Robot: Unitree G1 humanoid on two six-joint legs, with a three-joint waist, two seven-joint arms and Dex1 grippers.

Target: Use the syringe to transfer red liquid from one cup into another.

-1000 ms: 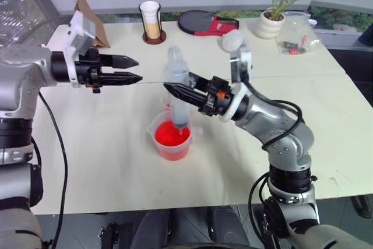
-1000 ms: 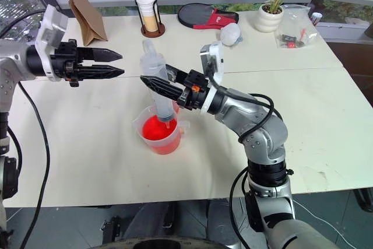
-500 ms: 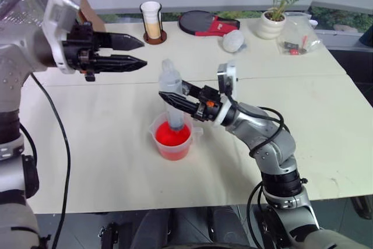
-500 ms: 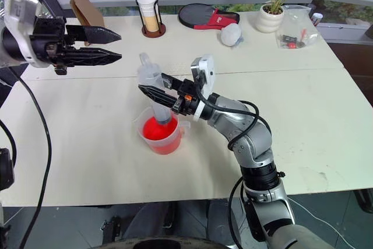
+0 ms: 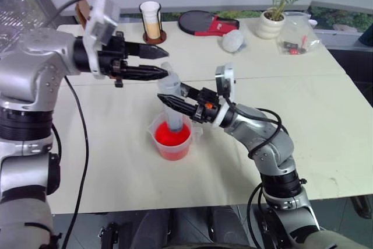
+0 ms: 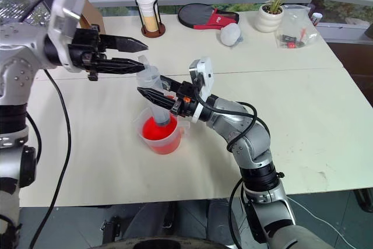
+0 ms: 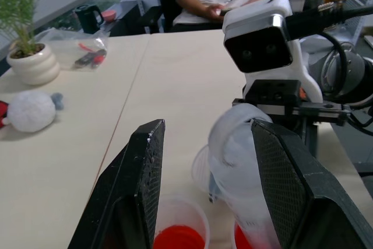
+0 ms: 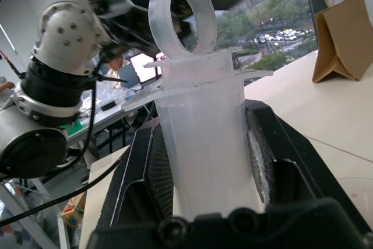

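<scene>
A large clear plastic syringe [image 5: 171, 102] stood nearly upright over the wide clear beaker [image 5: 172, 139], nozzle end down inside it. The barrel looked thick & frosted, w/ a flange & a ring-shaped plunger top [image 8: 182, 13]. The right tool [image 5: 178, 101] was clamped on the barrel, a black finger [image 8: 144, 174] pressed to each side. The beaker sat near the desk [image 5: 326, 126] centre, holding bright red-orange liquid [image 5: 171, 138], translucent, filling roughly the lower half. The left tool [image 5: 158, 62] pointed sideways at the plunger top, its fingers [image 7: 136, 189] parted, the ring lying between them; can't tell if they touched it. A small cup w/ red liquid [image 7: 178, 238] showed just beside the beaker in the left wrist view.
</scene>
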